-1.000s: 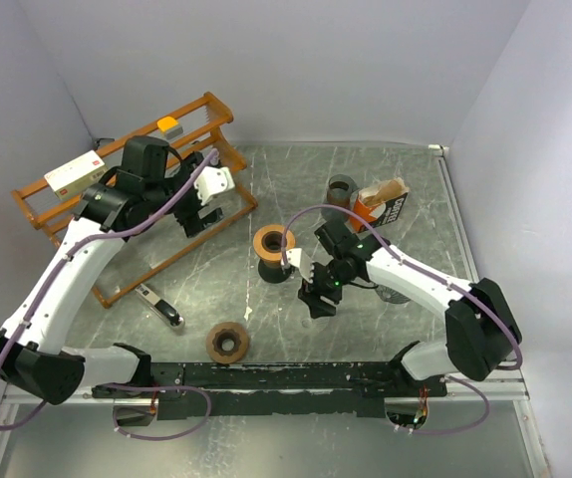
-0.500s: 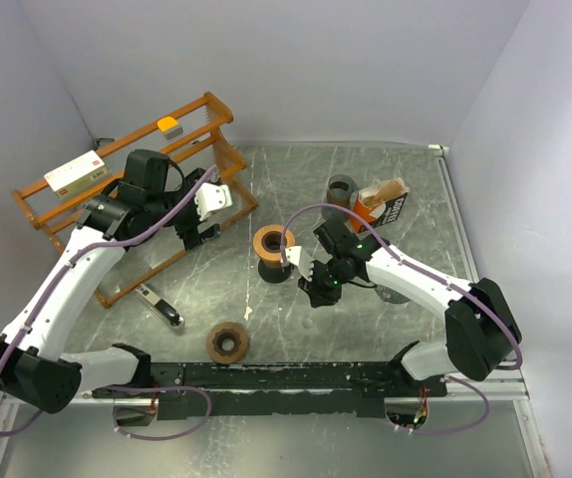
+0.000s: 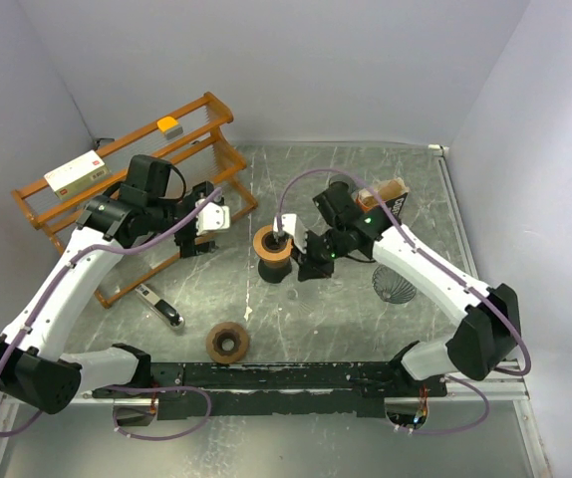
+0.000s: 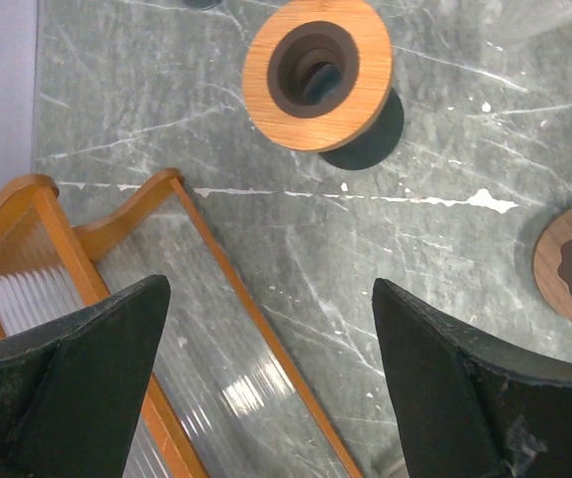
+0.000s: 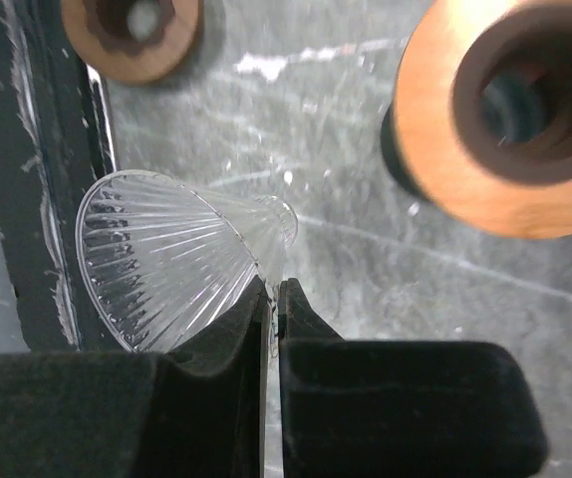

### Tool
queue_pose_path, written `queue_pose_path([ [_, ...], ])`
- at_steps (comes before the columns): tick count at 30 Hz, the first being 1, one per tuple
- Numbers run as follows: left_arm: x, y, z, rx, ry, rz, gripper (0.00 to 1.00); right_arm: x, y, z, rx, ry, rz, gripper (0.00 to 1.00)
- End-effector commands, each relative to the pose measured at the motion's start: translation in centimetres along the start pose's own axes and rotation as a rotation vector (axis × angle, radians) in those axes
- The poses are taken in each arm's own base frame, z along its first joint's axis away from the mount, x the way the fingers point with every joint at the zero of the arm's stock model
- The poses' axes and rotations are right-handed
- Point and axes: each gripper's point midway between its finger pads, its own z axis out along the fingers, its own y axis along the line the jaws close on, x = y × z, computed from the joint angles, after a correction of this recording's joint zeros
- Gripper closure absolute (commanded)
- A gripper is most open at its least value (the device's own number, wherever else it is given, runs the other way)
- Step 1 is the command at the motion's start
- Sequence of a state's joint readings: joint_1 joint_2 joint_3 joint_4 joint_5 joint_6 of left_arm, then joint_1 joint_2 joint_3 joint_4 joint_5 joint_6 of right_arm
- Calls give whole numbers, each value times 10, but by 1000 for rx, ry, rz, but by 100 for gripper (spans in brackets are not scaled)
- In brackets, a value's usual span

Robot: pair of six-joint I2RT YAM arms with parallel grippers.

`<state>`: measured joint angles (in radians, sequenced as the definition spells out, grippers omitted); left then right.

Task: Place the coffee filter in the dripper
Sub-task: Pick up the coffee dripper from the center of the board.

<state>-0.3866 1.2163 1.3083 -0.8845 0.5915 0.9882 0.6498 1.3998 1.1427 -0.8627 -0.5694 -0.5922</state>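
The right jaws pinch the clear dripper (image 5: pixel 166 259), hardly visible from above; the left jaws gape empty.

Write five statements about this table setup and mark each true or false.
1. The right gripper is shut on the clear ribbed dripper. True.
2. The left gripper holds something. False: it is open and empty.
3. The dripper sits on the wood-topped stand. False: the gripper holds it off to one side, and the stand's top is bare.
4. A wooden ring lies flat on the table near the arm bases. True.
5. The wooden rack is on the table's right side. False: it is on the left, under the left gripper.
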Motion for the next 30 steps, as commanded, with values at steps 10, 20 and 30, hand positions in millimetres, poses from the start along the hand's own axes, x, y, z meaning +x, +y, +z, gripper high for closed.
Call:
queue_pose_path([
  [10,-13,-7,-7,80,-44,118,5,-105,-31,-57,129,-156,38,100],
  [20,-8,-10,-2,87,-45,108,7,-119,-63,-53,192,-133,139,100],
  [30,-8,-18,2,118,-68,107,10,-113,-83,-51,197,-107,213,100],
])
